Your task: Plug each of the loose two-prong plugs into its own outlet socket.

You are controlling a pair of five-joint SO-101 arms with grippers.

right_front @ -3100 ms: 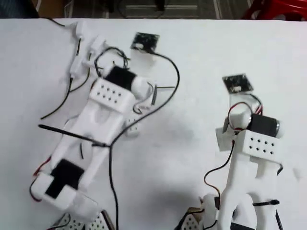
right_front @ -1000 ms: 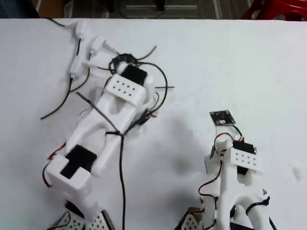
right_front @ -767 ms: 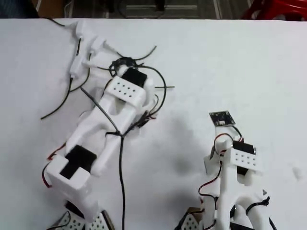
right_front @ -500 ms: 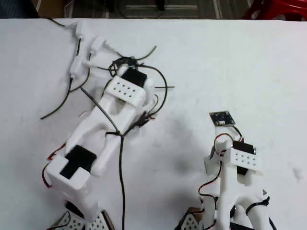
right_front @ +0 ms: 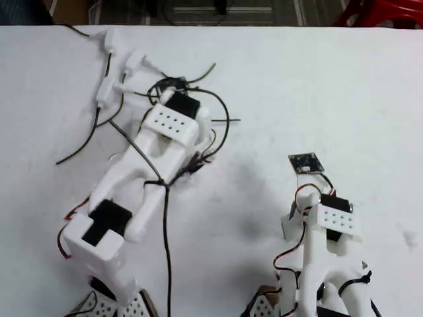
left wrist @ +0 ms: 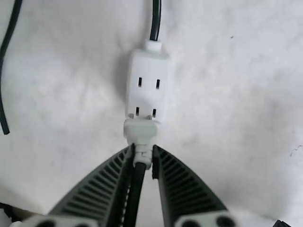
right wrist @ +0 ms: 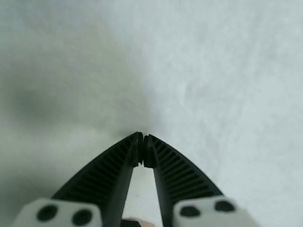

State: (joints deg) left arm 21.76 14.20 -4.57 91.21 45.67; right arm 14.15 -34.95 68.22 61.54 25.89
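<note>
high: overhead | wrists: close behind left hand, right hand | shared: table

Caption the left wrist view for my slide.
Left gripper shut on a white two-prong plug that butts against the end of a white outlet socket.

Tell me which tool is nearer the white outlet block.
Left. The left tool grips the plug that touches the outlet block at its end; the right tool sits shut over bare table, far from it.
</note>
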